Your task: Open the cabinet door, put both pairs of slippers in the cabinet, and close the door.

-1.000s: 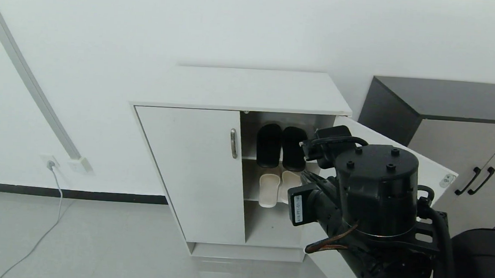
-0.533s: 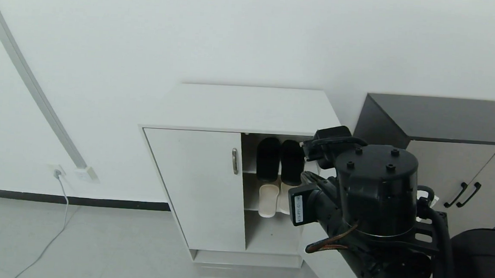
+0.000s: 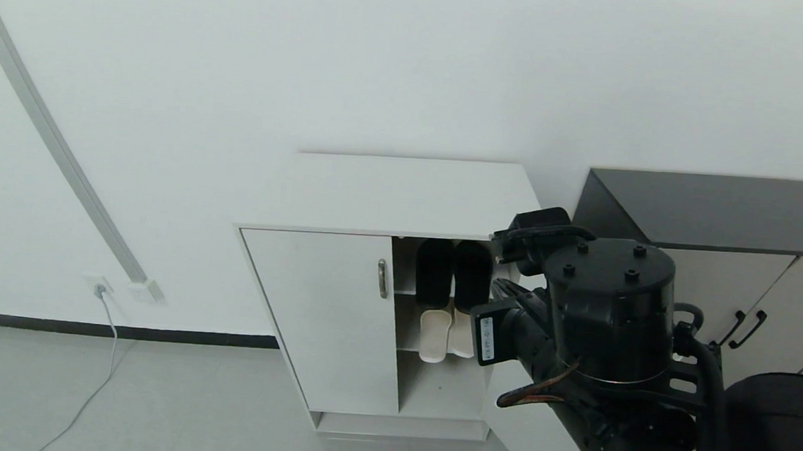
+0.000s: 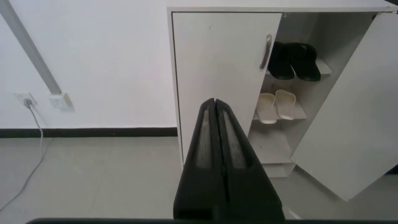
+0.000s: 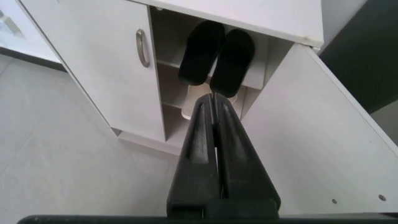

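On the cabinet's (image 3: 403, 198) upper shelf sit the black slippers (image 3: 453, 273), with the white slippers (image 3: 445, 329) at the front edge of the shelf below. The left gripper (image 4: 215, 102) and right gripper (image 5: 213, 98) are clenched on nothing. Only closing seems left: a gripper must round the door (image 5: 311, 143) and push its outer face.

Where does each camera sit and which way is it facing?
Head view: on the robot's head, looking down at the white two-door cabinet; the right arm shows.
Left wrist view: on the left arm, facing the cabinet front; the shut left hand shows.
Right wrist view: on the right arm, facing the cabinet's open side; the shut right hand shows.
All three share the black slippers shelved above the cream slippers.
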Robot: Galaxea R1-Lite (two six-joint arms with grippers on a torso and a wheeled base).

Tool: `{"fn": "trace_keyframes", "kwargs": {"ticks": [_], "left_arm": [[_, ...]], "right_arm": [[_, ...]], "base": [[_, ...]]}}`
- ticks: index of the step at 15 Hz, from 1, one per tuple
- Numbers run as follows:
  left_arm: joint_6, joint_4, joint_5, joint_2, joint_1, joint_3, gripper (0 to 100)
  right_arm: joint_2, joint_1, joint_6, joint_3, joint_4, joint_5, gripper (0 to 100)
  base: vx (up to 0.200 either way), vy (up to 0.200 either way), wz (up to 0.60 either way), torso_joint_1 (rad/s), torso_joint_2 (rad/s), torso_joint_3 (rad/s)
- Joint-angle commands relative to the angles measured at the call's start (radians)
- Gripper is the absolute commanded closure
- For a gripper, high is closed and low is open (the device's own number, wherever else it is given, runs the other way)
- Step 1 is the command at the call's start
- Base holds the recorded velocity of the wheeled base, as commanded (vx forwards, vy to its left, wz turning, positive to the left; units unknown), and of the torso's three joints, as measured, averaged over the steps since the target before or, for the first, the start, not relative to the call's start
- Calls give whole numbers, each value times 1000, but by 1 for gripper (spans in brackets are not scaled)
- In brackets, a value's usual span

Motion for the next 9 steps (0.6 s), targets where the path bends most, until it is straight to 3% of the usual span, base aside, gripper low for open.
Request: {"fn": "trace_keyframes", "kwargs": {"ticks": [1,6,9], "left_arm": [[0,0,0,0,-1,0,100],[0,0,2,0,0,0,100],[0,0,0,0,0,0,100]], "right_arm": [[3,0,-10,11,-14,1,100],[9,0,-16,17,-35,3,100],[9,-1,-16,17,-35,3,100]], "base": [[0,0,0,0,0,0],[0,0,0,0,0,0],[0,0,-600,1,-1,1]]}}
